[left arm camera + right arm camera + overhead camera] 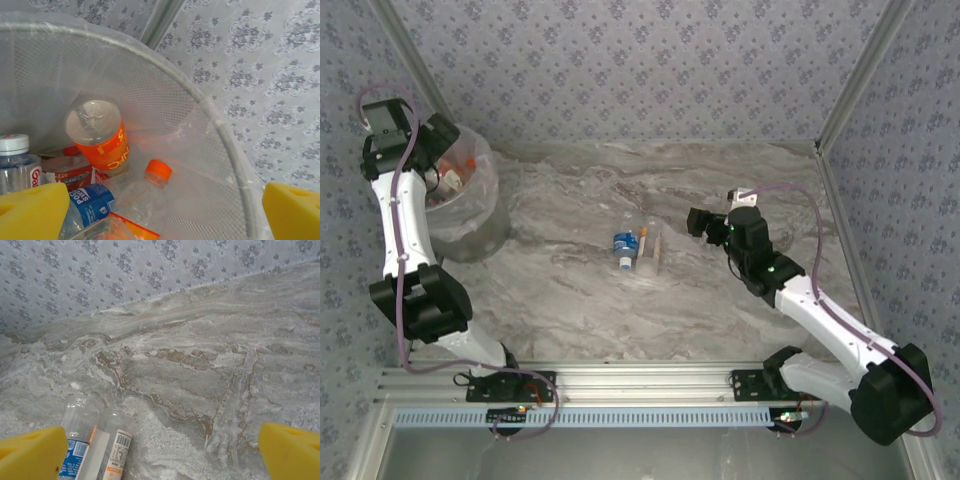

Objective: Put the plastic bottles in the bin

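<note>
Bin (488, 222) far left on marble table (750, 180). Left gripper (430, 145) over bin mouth. Bottles inside bin (470, 163), orange caps visible. Two more lie mid-table, side by side: blue-label bottle (624, 247) on left, clear bottle (650, 250) on right. Right gripper (700, 222) near pair, to its right, not touching.

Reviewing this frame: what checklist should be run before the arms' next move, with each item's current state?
1. Left gripper open and empty over the bin: ok.
2. Bottles lie inside the bin, such as the orange-labelled bottle: ok.
3. Right gripper open, holding nothing: ok.
4. Table free of bottles: not ok; the blue-labelled bottle and a clear bottle lie side by side at its middle.
5. Right gripper centred over either bottle: not ok; both sit at the lower left of the right wrist view.
6. Those bottles touching: cannot tell.
</note>
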{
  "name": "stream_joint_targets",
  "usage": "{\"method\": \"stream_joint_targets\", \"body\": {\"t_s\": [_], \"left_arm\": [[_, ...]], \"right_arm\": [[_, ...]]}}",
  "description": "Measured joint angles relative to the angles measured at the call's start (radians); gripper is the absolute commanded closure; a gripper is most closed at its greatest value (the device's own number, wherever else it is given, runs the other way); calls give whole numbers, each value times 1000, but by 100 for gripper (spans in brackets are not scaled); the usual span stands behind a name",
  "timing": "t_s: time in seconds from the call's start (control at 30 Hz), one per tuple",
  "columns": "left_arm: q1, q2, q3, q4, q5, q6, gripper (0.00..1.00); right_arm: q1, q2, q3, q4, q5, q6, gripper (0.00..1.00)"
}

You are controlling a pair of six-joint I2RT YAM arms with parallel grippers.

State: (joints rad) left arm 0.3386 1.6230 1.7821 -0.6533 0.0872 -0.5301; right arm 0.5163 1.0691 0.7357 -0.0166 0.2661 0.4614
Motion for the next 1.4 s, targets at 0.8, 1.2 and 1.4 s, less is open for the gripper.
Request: {"method": "stream_joint_targets", "body": {"t_s": [0.8,1.2,1.4], "left_arm": [[0,-282,-293,323,463,-262,1],[0,-387,-406,377,549,-327,1],[0,-446,-446,374,548,-324,1]], "right_arm": [[55,285,48,-77,-46,179,0],[232,506,181,-97,-98,265,3],[277,552,211,-139,-79,272,6]]}}
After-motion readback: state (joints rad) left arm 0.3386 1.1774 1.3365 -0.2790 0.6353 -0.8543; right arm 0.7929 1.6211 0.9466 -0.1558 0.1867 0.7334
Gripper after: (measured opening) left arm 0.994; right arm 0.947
